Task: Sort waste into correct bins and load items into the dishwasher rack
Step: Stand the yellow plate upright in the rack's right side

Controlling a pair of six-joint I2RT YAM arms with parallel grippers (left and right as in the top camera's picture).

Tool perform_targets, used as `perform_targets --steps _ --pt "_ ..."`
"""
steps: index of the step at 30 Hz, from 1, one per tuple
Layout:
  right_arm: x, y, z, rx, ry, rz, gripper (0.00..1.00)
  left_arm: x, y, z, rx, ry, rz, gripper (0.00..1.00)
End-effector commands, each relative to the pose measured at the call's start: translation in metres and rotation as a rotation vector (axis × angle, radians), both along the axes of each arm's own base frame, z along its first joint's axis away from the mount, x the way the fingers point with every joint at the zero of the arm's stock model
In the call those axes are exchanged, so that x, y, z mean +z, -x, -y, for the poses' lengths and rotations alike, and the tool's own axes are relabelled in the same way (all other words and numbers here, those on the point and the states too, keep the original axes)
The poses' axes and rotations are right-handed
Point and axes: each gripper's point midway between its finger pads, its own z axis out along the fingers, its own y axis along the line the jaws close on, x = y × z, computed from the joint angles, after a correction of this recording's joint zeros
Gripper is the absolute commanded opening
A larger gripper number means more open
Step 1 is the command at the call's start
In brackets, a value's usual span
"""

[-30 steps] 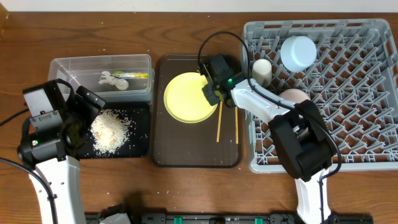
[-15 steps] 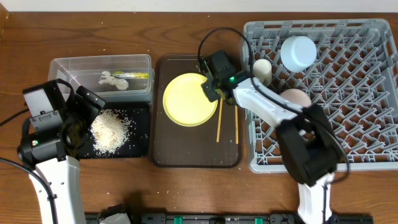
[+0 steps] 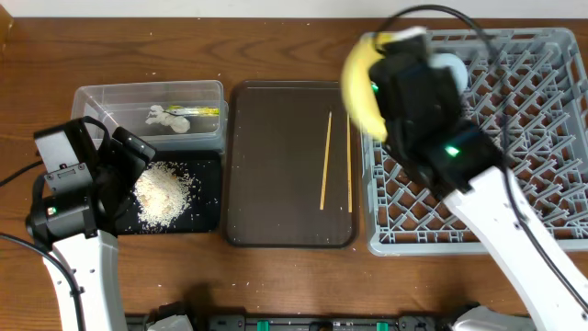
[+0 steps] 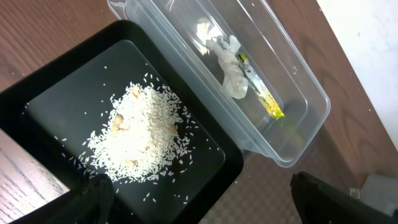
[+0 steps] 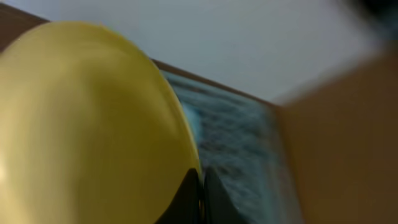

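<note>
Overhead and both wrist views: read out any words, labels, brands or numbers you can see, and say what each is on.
No text can be read in any view.
On the yellow-green wrapper in the clear tub: any print is too small to read.
On the yellow plate, right wrist view: blurred, no marking visible.

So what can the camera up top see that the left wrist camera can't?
Only overhead: the right gripper holding the yellow plate up at the edge of the grey rack, and two chopsticks on the brown tray. Only left wrist: single loose grains up close, framed by the open left gripper. Both: the rice heap in the black tray, the paper scrap and wrapper in the clear tub.
</note>
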Motion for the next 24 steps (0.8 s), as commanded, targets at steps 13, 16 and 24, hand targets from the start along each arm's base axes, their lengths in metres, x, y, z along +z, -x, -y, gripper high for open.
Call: perform_targets --steps 13,16,24 --pt "-0.032 0.041 0.136 -0.493 0.291 -0.17 0.01 0.005 -0.001 -0.003 0.009 -0.008 0.011 0.94" --pt "-0.048 0.035 0.142 -0.511 0.316 -0.217 0.01 0.005 -0.001 -0.003 0.009 -0.008 0.011 0.94" --pt "-0.081 0.017 0.138 -0.504 0.363 -0.295 0.01 0.005 -0.001 -0.003 0.009 -0.008 0.011 0.94"
